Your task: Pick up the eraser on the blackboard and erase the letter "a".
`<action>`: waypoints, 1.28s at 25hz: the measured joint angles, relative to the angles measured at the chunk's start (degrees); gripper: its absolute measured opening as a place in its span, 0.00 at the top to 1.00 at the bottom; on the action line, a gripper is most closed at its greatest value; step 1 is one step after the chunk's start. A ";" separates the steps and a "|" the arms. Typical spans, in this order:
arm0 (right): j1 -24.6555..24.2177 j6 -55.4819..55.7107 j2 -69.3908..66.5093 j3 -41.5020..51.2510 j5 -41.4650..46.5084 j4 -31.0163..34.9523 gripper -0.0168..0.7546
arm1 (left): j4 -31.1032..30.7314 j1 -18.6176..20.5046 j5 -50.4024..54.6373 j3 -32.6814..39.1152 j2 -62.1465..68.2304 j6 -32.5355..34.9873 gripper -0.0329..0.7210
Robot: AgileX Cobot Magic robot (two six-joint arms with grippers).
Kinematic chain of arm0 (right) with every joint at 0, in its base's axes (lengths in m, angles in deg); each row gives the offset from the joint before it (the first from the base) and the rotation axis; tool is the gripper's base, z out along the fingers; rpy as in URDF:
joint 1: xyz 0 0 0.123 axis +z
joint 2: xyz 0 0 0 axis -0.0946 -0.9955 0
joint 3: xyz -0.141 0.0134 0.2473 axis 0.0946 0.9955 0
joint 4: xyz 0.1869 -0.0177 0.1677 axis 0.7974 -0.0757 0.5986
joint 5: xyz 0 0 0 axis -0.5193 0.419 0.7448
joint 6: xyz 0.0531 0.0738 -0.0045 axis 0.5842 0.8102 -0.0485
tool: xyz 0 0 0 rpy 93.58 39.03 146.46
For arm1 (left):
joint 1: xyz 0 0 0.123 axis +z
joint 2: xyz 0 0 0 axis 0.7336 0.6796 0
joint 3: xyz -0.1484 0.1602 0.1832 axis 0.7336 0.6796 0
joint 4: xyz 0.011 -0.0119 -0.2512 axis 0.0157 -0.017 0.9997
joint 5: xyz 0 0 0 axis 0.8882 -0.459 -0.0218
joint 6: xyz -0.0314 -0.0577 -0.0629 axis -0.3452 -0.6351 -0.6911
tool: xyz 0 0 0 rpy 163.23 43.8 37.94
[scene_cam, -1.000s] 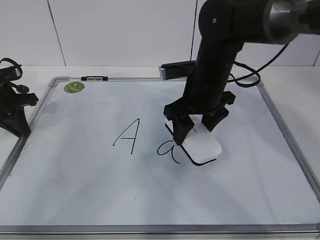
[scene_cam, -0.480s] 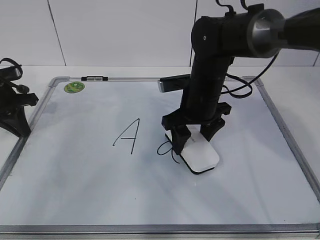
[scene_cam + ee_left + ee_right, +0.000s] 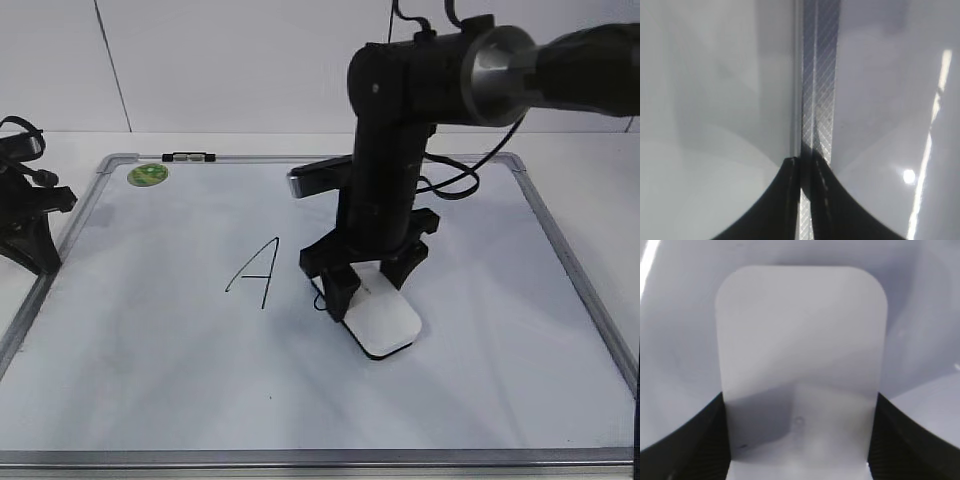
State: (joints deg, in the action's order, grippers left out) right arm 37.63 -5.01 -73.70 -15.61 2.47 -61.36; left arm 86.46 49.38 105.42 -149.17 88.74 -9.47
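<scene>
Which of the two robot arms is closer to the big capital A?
The right. Its gripper holds the eraser just right of the capital A. The left gripper sits shut over the blackboard frame, far left.

Exterior view: we look down at a slant from in front of the blackboard [image 3: 150, 350], facing the rear wall, with nearly the whole board in frame.

Left wrist view: we sit very close above the board's silver-grey frame [image 3: 817, 75], looking down past the left gripper [image 3: 805, 200].

Right wrist view: we look down at close range along the right gripper [image 3: 799, 440] onto the eraser [image 3: 800, 355]. Eraser [image 3: 380, 320] and right gripper [image 3: 365, 285] are shared with the exterior view.
</scene>
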 joint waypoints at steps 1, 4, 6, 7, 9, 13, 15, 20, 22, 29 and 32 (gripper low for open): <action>1.01 0.00 -0.09 0.00 0.00 0.00 0.28 | 0.00 0.00 0.00 0.00 0.00 0.00 0.94; 3.41 0.12 -0.09 0.00 -0.12 0.00 0.28 | 0.00 0.00 0.00 0.00 0.00 0.00 0.94; 4.49 0.21 -0.22 0.00 -0.12 -0.23 0.28 | 0.11 0.00 0.00 0.00 0.00 0.00 0.94; 4.88 0.25 -0.22 -0.09 -0.12 -0.47 0.28 | 0.11 0.00 0.00 0.00 0.00 0.00 0.94; 5.16 1.10 -0.32 -0.13 -0.12 -1.39 0.28 | 0.11 0.00 0.00 0.00 0.00 0.00 0.94; 5.48 4.22 -0.35 -0.27 -0.12 -4.10 0.28 | 0.22 0.00 0.00 0.00 0.00 0.00 0.94; 5.48 5.26 -0.35 -0.36 -0.12 -4.87 0.28 | 0.32 0.00 0.00 0.00 0.00 0.00 0.94; 5.23 6.97 -0.48 -0.36 -0.12 -5.09 0.28 | 0.33 0.00 0.00 0.00 0.00 0.10 0.94; 5.01 7.20 -0.48 -0.36 -0.12 -5.09 0.28 | 0.43 0.00 0.00 0.00 0.00 0.10 0.94; 3.14 8.48 -0.48 -0.36 -0.23 -4.60 0.28 | 0.43 0.00 0.19 -0.13 0.14 0.10 0.94; 1.78 8.70 -0.48 -0.36 -0.23 -4.60 0.28 | 0.20 0.00 0.32 -0.17 0.24 0.10 0.94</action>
State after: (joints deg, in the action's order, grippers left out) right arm 39.41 3.70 -74.17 -15.97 2.24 -65.96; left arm 86.66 49.38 105.74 -149.34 88.98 -9.37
